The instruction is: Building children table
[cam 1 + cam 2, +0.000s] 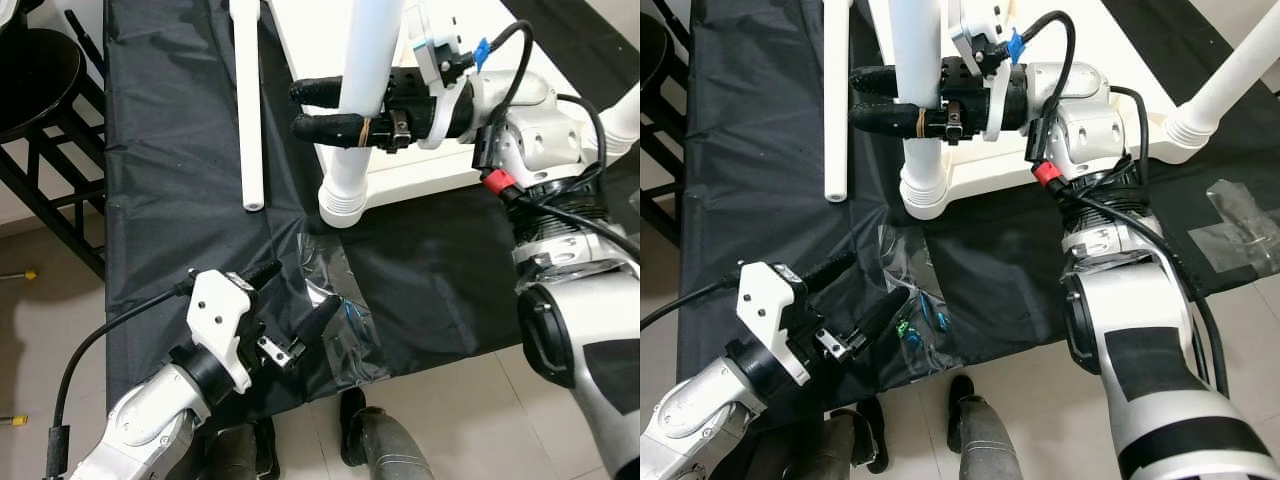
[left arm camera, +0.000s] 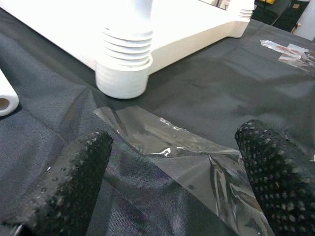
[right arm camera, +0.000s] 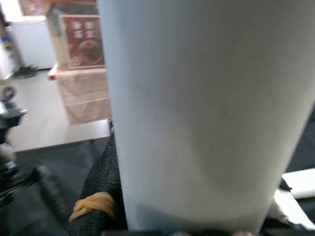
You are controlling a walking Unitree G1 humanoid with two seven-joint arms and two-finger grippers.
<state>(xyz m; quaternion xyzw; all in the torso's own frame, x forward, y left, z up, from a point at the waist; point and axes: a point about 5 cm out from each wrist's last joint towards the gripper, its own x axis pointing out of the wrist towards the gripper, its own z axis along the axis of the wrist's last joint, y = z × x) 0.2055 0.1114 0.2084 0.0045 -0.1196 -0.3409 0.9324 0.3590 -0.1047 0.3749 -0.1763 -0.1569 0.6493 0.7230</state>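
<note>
On black cloth (image 1: 180, 150), right gripper (image 1: 320, 108) fingers clasp one upright table leg (image 1: 365, 60); left gripper (image 1: 295, 305) fingers spread.

White table leg (image 1: 365, 80), ribbed at its socket, on a white tabletop (image 1: 470, 25). A loose white tube (image 1: 250, 110) too. All of it lies on a plain black cloth (image 1: 170, 180), with clear shiny tape stuck flat on it. Right gripper (image 1: 325, 108): black fingers, one with a yellow rubber band. Left gripper (image 1: 300, 300): black with pebbled pads. Floor (image 1: 40, 300) is pale beige tile.
</note>
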